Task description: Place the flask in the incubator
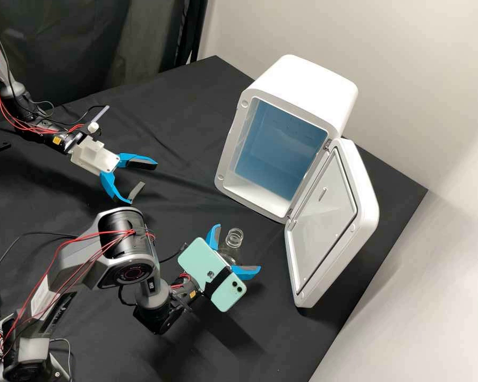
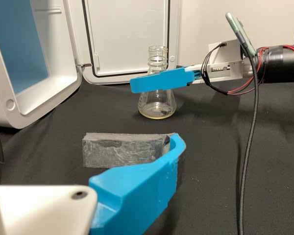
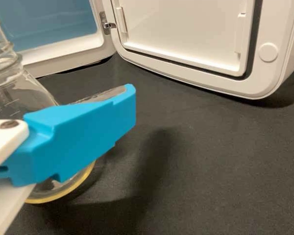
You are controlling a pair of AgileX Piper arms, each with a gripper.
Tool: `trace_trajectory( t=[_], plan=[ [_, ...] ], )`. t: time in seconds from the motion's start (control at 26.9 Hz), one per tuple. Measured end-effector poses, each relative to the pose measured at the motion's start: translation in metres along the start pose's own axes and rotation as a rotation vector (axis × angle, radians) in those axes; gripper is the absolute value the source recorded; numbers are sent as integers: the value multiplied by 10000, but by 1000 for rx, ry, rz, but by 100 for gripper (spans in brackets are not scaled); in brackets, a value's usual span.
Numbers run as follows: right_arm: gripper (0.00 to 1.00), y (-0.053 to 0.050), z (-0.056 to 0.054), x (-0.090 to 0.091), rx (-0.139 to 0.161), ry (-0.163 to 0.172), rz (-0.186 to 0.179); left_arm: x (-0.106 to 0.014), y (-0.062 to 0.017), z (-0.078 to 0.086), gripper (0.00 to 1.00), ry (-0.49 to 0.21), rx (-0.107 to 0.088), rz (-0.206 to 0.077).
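I'm at the grasp step: my right claw (image 1: pixel 235 250) sits spread either side of the flask (image 1: pixel 235 237), which stands on the tabletop (image 1: pixel 186 132) at the open incubator's (image 1: pixel 302 85) 7 o'clock. Next I'd pinch, lift, and carry toward 1 o'clock. My left claw (image 1: pixel 145 176) hangs spread.

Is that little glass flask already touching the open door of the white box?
Apart. In the left wrist view, a strip of bare black bench lies between the flask and the incubator door.
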Motion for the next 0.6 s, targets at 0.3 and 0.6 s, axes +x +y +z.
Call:
trace_trajectory(
  t=[0.3,0.6],
  plan=[
    [0,-3,-3,2,0,1,-1,1,-1,5,100,-2,0,0],
    [0,-19,-17,11,0,4,-5,1,-1,5,100,-2,0,0]
  ],
)
